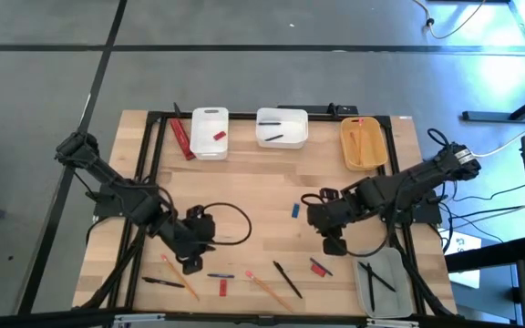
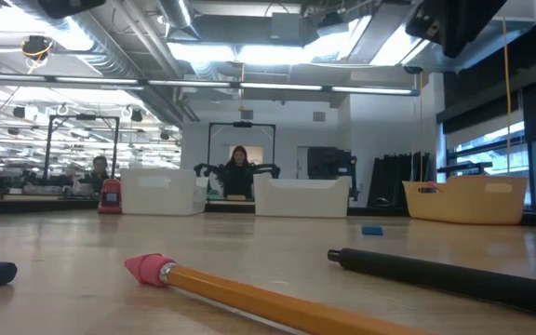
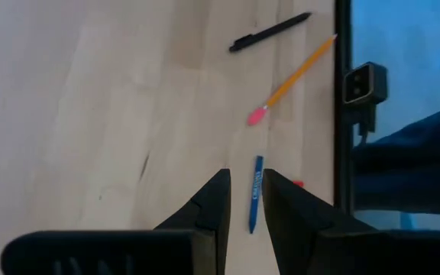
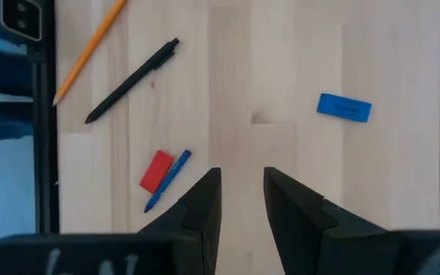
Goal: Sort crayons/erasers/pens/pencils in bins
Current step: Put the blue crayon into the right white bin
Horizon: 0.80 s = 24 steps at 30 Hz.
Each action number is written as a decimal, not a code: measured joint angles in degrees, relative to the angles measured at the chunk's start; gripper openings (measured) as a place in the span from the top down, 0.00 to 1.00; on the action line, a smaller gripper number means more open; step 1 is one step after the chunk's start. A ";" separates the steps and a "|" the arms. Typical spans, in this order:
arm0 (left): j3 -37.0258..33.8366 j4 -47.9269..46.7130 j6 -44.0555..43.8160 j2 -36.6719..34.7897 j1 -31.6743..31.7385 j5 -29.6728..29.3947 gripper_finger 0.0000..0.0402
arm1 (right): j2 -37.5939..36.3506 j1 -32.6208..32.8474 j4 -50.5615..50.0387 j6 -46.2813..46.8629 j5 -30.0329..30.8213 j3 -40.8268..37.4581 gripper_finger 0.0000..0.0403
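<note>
Over the wooden table, both arms hover high, left end effector and right end effector parted, empty.

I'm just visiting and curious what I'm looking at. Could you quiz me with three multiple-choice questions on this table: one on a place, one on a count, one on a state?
1. Where is the grey bin?
A) in a row with the other bins
B) alone at the corner by the right arm
C) on the floor

2. How many bins stand on the table?
A) two
B) three
C) four

3. The right gripper is:
A) open and empty
B) shut on a pen
C) shut on an eraser

Answers:
1 B: it sits apart from the row along the opposite edge.
2 C: there is the narrow white bin, the wider white bin, the yellow-orange bin and the grey one.
3 A: bare wood shows between its fingers.
</note>
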 joint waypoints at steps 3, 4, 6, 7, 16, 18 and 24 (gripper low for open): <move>-0.02 -0.23 0.67 0.28 -0.90 -0.01 0.83 | 0.00 -0.59 0.10 0.14 0.02 0.00 0.75; -0.02 -0.26 1.11 0.28 -1.30 -0.03 0.83 | 0.00 -0.82 0.40 -0.13 0.04 0.00 0.75; -0.02 -0.17 1.60 0.26 -1.94 -0.14 0.83 | 0.00 -1.71 1.96 -1.12 0.20 0.00 0.75; -0.02 -0.23 1.55 0.26 -2.19 -0.32 0.83 | 0.00 -2.31 3.19 -1.32 0.41 0.00 0.75; -0.02 -0.24 -0.45 0.26 -2.24 -0.15 0.83 | 0.00 -6.87 10.86 -1.48 1.20 0.00 0.75; -0.02 -0.26 0.09 0.26 -2.24 -0.10 0.83 | 0.00 -7.20 11.55 -1.53 1.20 0.00 0.75; -0.02 -0.22 -1.39 0.26 -2.24 -0.06 0.83 | 0.00 -7.20 13.90 -1.31 1.18 0.00 0.75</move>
